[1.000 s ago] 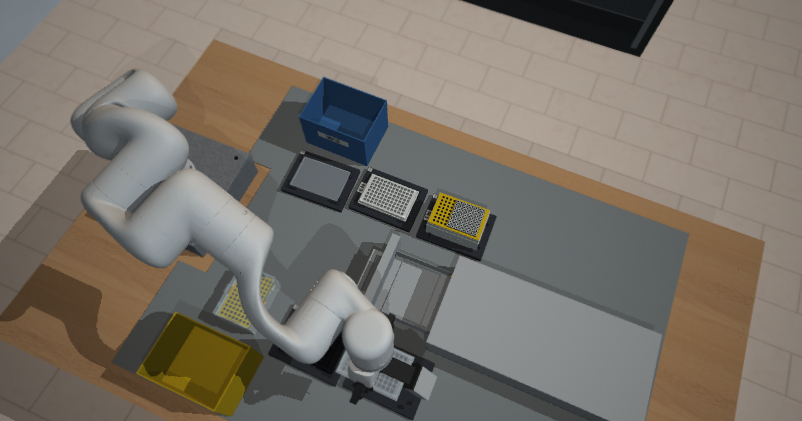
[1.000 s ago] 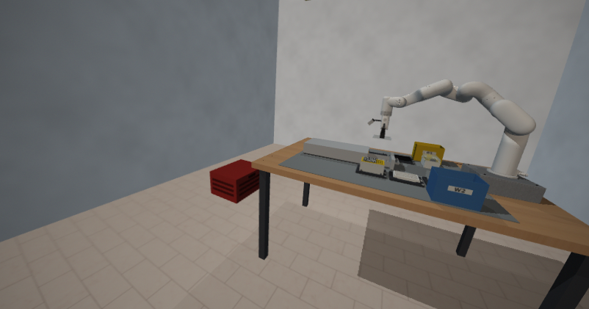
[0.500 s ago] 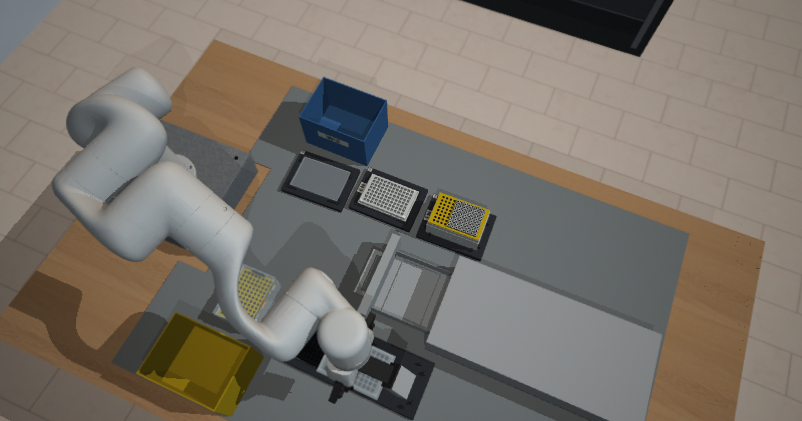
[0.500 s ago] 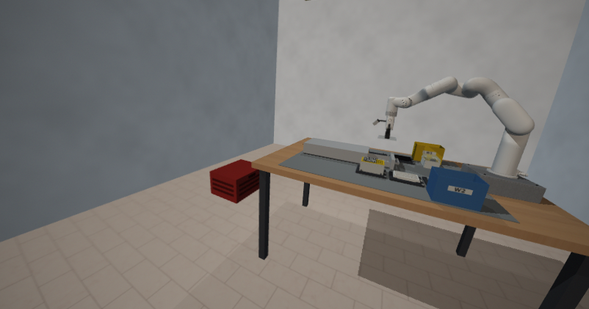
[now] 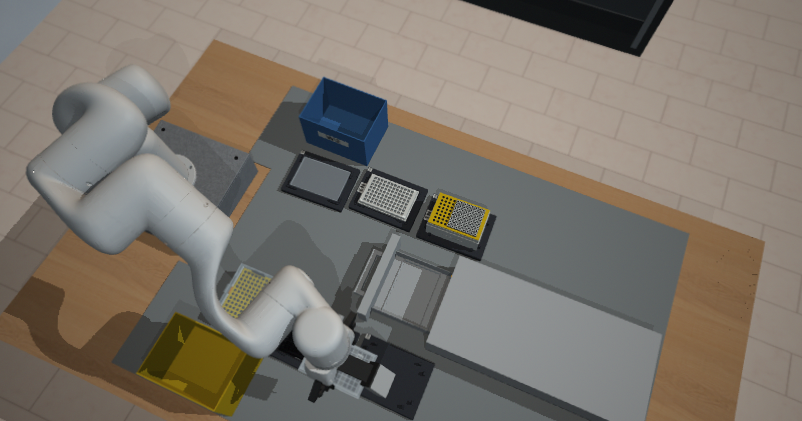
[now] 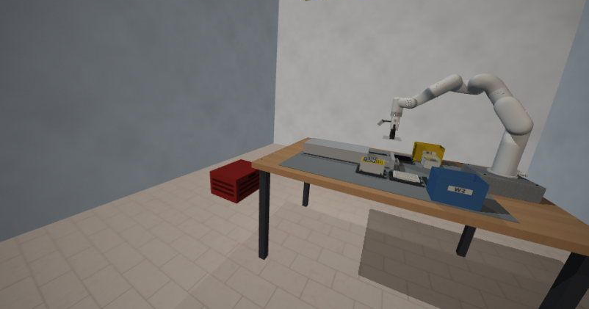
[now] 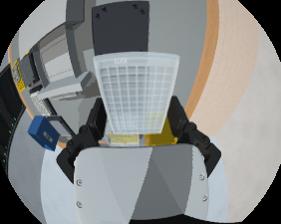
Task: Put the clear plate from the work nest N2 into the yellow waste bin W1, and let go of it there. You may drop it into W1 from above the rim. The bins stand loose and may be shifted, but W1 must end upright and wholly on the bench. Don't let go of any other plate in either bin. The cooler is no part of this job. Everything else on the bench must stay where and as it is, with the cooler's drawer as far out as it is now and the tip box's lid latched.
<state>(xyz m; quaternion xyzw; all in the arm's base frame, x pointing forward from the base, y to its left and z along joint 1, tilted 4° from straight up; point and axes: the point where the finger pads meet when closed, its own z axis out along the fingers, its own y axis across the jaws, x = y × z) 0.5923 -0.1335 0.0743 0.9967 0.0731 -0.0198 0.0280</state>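
Clear plastic, gridded with wells, fills the middle of the wrist view: the clear plate (image 7: 137, 98) is clamped between the dark fingers of the hand (image 7: 139, 135), held by its sides about midway along and sticking out both ways. In the exterior view it hangs well above the tabletop (image 6: 342, 183), lifted off the black work nest N2 (image 5: 405, 374) at the lower centre of the top view.

Risks, as I judge them: the grip is only about midway along the plate, so a quick swing could let the plate pivot or slip out short of the yellow waste bin W1 (image 5: 168, 344), at the lower left of the top view. Release too near the bin's rim could let the plate catch on it, tip out, or nudge the loose bin toward the tabletop's lower edge, which lies close beside it. A low pass could also clip the yellow-tinted plate (image 5: 244, 290) lying just above the bin, partly under the forearm.

Room: the path from nest to bin runs leftward along the lower edge of the top view, and at this height nothing stands in it. The cooler (image 5: 539, 328) and its open drawer (image 5: 401, 291) lie to the right, away from that path.
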